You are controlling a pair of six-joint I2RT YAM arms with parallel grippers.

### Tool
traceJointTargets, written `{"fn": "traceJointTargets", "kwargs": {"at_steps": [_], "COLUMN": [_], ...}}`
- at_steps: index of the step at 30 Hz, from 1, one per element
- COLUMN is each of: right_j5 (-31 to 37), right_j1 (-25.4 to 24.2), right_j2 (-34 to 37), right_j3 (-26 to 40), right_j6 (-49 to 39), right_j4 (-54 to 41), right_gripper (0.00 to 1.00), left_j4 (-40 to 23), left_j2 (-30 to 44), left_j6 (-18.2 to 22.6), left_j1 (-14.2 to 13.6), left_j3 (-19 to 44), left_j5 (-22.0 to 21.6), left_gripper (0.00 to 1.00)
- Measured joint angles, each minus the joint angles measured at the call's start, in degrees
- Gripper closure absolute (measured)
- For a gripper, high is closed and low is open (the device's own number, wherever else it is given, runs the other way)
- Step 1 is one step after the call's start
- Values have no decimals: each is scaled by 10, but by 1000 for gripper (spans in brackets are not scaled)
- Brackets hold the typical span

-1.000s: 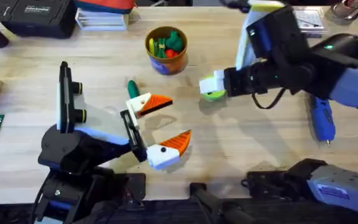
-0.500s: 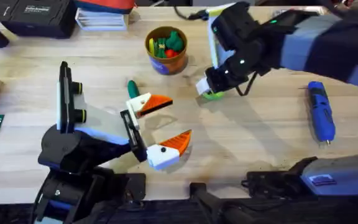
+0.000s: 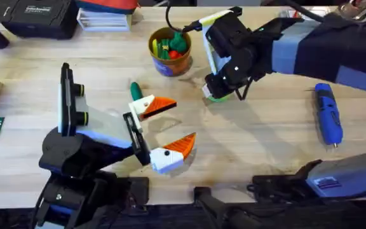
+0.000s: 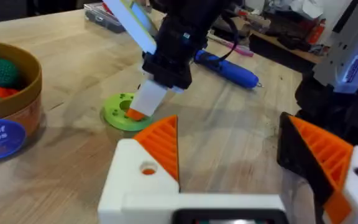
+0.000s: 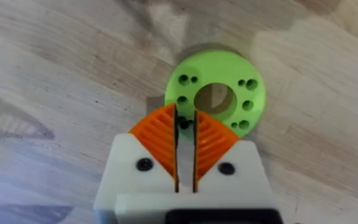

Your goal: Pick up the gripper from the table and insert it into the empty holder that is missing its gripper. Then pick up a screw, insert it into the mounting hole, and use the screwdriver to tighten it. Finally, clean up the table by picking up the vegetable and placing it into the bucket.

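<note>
Lime-green disc under right gripper, bucket near, screwdriver apart

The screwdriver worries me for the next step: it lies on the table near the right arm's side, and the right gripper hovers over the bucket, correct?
Not the bucket. The right gripper is at the lime-green disc, as the right wrist view shows. The screwdriver does lie on the table.
</note>
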Motion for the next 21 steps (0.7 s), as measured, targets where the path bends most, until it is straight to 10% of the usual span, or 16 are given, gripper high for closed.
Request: {"fn": "traceJointTargets", "kwargs": {"at_steps": [21], "right_j5": [8], "right_j1": [5], "right_j2": [17], "right_j3": [14], "right_j6": [-2], "right_j4": [-11], "right_gripper": [994], "left_j4": [0], "left_j2": [0], "left_j6": [0], "left_j1": [0], "left_j3": [0], "left_j5": [0], "left_gripper": [15]}}
